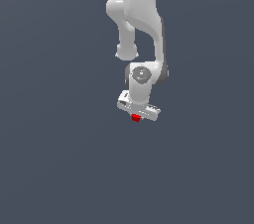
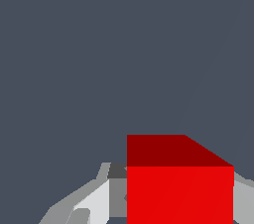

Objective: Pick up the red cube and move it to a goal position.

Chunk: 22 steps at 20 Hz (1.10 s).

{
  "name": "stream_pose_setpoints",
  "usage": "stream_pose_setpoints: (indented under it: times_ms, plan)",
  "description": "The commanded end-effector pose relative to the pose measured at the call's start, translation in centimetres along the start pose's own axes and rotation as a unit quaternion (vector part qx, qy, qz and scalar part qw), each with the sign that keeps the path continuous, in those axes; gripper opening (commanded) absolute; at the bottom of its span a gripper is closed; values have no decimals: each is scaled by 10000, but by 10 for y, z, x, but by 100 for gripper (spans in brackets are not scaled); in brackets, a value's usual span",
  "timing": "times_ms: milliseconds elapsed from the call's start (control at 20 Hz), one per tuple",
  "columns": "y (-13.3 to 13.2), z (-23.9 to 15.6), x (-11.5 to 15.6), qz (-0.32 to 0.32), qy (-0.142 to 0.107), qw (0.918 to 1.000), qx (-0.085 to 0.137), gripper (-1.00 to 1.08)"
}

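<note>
Filling the near field of the wrist view, the red cube (image 2: pixel 179 193) sits between the gripper (image 2: pixel 173 203) fingers (image 2: pixel 96 203), grey finger metal showing on either side of it and pressed up against its faces, so the fingers read as pinched on the cube. In the exterior view the same cube (image 1: pixel 136 117) pokes out just under the white hand of the gripper (image 1: pixel 137 115), much narrower than that hand, with the Panda arm (image 1: pixel 141 25) hanging down from the top of the frame above it. Whether the cube is lifted or resting on the grey floor (image 1: pixel 59 168) cannot be told (no shadow or contact line shows). Judgement: the step in hand is the carry toward the goal; doing it well likely means holding the squeeze steady, moving smoothly, and keeping the wrist level so the small cube does not twist out of the pads. Farther out there is only flat grey ground in both views. No goal marker is visible, so its direction is unknown. No obstacle appears along any path.
</note>
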State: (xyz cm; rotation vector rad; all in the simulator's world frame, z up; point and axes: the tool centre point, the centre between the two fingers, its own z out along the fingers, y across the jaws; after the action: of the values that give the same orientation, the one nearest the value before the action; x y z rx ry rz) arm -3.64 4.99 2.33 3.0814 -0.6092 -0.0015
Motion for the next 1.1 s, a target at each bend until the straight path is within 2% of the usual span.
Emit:
stream_pose_setpoints:
  times_ms: [0,500,1050]
  plan:
    - [1,-6,0,0,6,10000,3,-100]
    - [10,-60,-6,2,4,10000,6,-100]
    - [28,-175,-16,5,3,10000,7,-100]
